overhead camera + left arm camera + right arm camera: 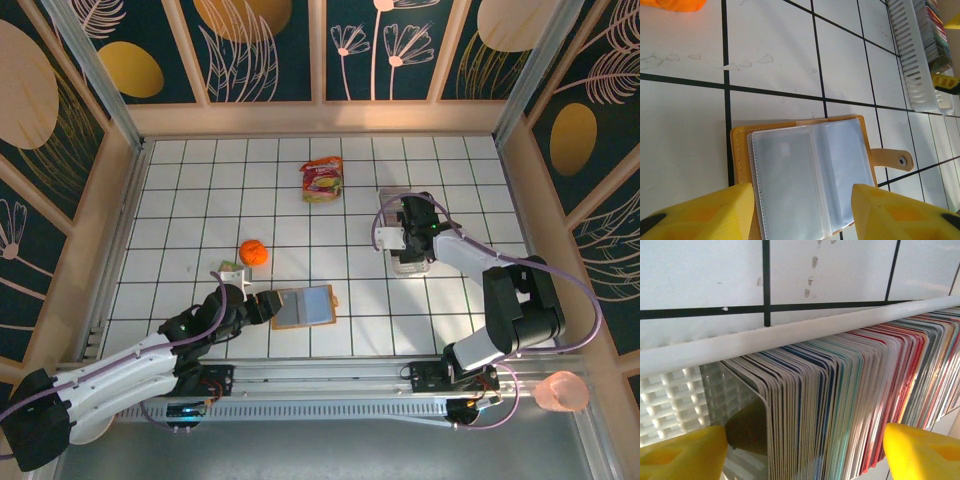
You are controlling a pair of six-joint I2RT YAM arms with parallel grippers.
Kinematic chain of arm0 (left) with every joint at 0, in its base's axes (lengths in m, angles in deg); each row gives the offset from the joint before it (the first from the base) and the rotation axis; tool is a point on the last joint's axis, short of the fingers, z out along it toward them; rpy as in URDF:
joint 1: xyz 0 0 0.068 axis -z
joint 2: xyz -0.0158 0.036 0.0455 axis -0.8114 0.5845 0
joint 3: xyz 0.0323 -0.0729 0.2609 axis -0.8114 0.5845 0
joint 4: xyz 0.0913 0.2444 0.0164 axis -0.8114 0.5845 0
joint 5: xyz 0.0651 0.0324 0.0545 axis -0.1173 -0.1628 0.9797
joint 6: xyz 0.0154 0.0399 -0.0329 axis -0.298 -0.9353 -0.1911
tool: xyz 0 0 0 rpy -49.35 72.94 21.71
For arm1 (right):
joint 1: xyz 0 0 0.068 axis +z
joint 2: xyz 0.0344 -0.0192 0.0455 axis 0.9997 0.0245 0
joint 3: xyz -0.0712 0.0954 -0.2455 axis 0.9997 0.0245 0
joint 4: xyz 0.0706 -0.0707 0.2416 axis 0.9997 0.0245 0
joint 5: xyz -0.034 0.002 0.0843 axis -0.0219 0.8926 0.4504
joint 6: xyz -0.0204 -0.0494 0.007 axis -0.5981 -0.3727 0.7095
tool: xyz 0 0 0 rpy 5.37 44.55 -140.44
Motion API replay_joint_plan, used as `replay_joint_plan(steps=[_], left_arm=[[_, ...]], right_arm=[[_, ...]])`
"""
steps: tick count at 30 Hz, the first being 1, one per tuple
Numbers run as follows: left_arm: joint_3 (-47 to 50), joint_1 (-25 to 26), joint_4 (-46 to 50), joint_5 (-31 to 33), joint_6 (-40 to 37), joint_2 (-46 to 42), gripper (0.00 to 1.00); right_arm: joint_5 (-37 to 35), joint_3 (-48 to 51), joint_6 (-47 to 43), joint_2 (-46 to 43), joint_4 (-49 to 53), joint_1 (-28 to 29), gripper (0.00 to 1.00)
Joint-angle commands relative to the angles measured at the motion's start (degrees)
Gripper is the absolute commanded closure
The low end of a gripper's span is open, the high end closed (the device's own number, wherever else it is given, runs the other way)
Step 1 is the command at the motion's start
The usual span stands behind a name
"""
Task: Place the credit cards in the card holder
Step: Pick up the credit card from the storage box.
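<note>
Credit cards (840,405) stand packed on edge in the plastic tray (790,335), between the right fingers (680,455), which are spread wide and hold nothing. The card holder (805,170) lies open on the surface (685,130) between the half-open left fingers (700,215), whose tips overlap its edges.

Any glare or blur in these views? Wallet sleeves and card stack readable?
Top view: even light, sharp, only faint shadows. Left wrist: mild sheen on the wallet sleeves, but readable; left claw fingers a bit softer. Right wrist: cards crisp, white tray rim slightly washed out, right claw fingers blurred.
</note>
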Motion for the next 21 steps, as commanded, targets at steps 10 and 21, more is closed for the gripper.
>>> replay_joint_plan(steps=[10, 21], left_arm=[[1.0, 0.2, -1.2, -1.3, 1.1, -0.2, 0.49], [1.1, 0.2, -1.2, -1.6, 1.3, -0.3, 0.50]], right_arm=[[-1.0, -0.5, -1.2, -5.4, 2.2, 0.2, 0.50], [-0.7, -0.5, -1.5, -4.7, 3.1, 0.1, 0.75]])
